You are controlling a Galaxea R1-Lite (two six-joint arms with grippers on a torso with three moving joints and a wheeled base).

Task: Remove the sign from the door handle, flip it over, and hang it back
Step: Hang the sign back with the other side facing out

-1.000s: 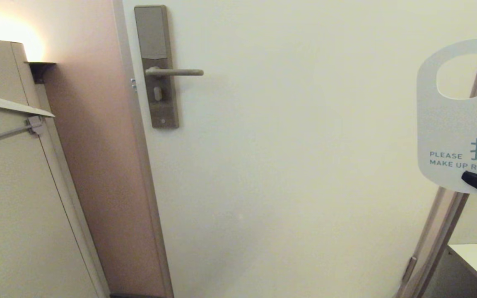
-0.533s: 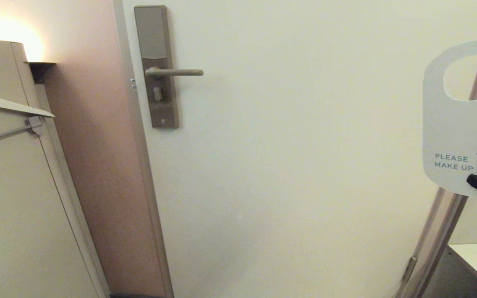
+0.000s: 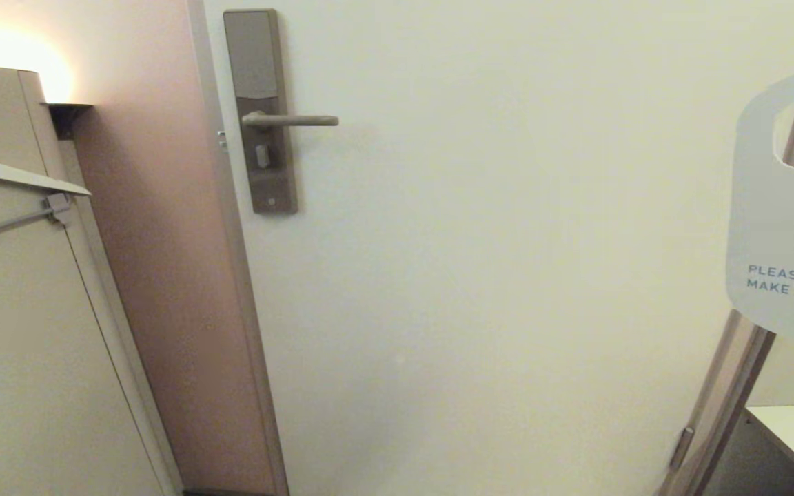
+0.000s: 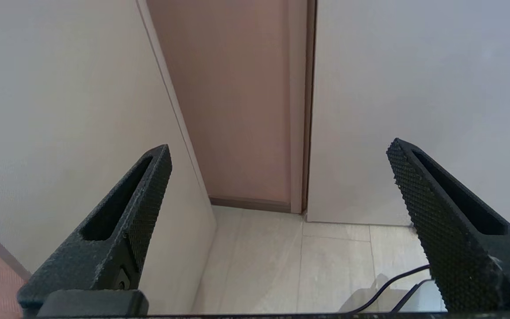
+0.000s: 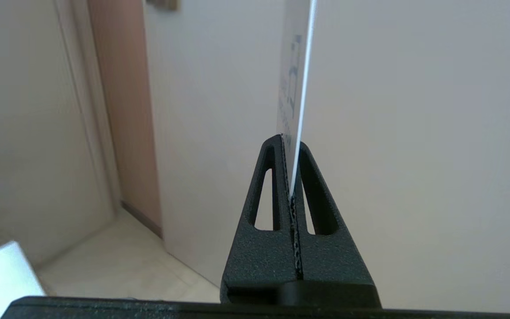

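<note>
The right pincer (image 5: 291, 146) pinches the sign (image 3: 779, 207) at the right edge of the frame — far from the door handle (image 3: 290, 120), upper left. The left pincer (image 4: 279, 150) gapes wide — empty.

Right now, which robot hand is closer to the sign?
Right. The right gripper is shut on the sign, pinching its bottom edge. The left gripper is held open well above the floor, with no sign by it.
</note>
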